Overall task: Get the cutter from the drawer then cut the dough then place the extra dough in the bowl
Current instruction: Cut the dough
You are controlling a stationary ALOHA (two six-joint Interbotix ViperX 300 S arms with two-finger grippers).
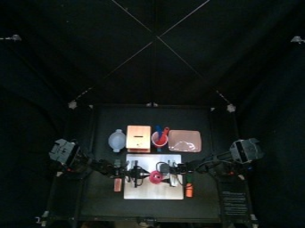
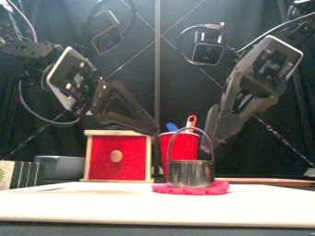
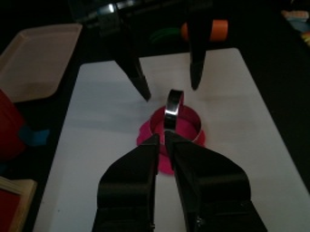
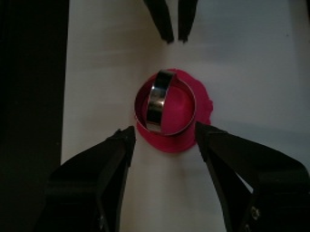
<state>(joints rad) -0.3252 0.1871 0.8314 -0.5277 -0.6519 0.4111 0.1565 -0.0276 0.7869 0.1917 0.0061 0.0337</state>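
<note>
The round metal cutter (image 2: 191,172) stands on the flat pink dough (image 2: 191,189), in the middle of the white cutting board (image 2: 74,195). In the right wrist view my right gripper (image 4: 168,136) is open, one jaw on each side of the dough (image 4: 182,122) and the cutter (image 4: 160,100). My left gripper (image 3: 169,147) is shut with nothing in it, its tips just short of the dough's (image 3: 155,136) other edge. The cutter's (image 3: 173,111) flat metal handle stands upright.
Behind the board stand the wooden box with its red drawer front (image 2: 117,155), the red cup with toy knives (image 2: 181,149) and the blue-grey bowl (image 2: 55,168). The pink tray (image 1: 186,140) lies at the back right.
</note>
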